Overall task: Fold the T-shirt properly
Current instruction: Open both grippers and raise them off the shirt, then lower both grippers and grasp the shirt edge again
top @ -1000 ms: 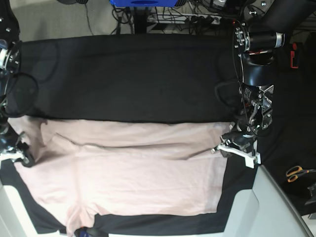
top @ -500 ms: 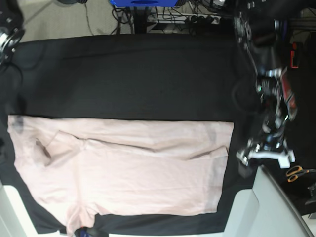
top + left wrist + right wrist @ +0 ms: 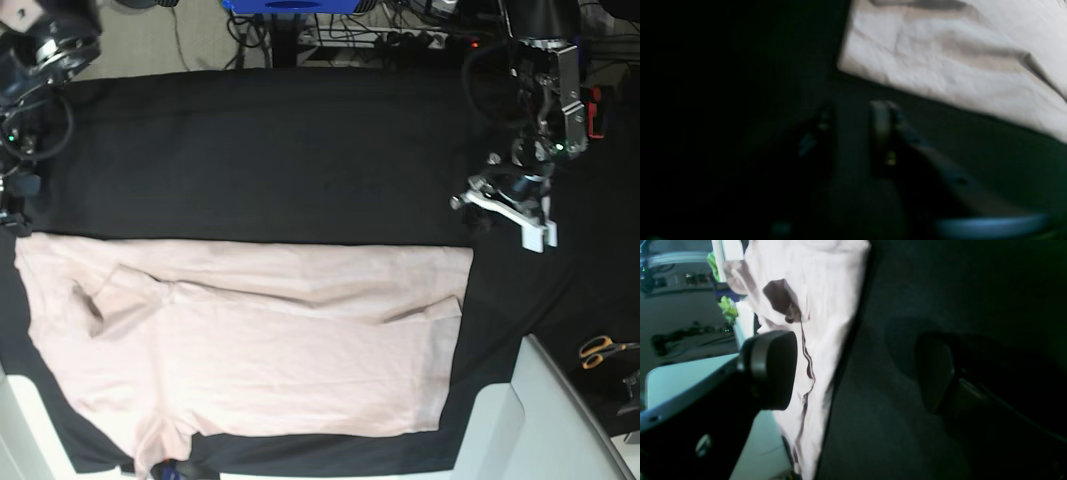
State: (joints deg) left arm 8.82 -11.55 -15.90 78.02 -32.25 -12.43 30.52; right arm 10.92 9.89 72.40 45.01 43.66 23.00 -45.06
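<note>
With right jaws wide and left jaws narrow, both empty, best to pinch the T-shirt [image 3: 250, 340] far-edge corners, then fold evenly.

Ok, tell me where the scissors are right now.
In the base view, the scissors lie at the far right edge on the black table cover, right of the T-shirt and below the left pincer.

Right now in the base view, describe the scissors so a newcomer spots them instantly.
Start at the black cloth table cover holding the pale pink T-shirt. Go past the shirt's right edge to the frame's right margin. There lie the small orange-handled scissors, the only bright orange item.
</note>
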